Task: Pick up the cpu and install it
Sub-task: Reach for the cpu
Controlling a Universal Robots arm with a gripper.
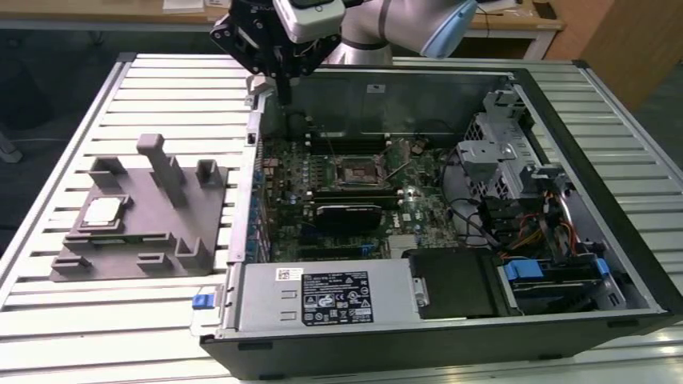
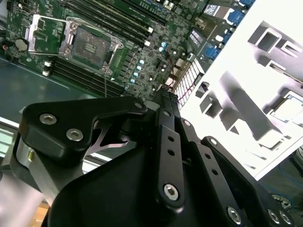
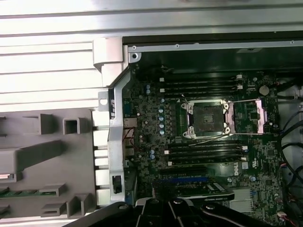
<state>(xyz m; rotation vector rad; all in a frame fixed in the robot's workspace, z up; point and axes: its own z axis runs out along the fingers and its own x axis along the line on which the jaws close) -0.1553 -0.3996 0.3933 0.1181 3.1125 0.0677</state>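
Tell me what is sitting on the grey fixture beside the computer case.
The cpu lies flat in a recess of the grey fixture, silvery top up, near the end toward the exterior view's left. Beside it stand upright blocks. Its underside and the recess floor are covered.

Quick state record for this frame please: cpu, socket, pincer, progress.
cpu: lying flat on the grey fixture, outside the case, on the exterior view's left
socket: open and empty, on the board inside the case
pincer: shut, holding nothing, above the case's far corner, apart from the cpu
progress: cpu not yet picked up
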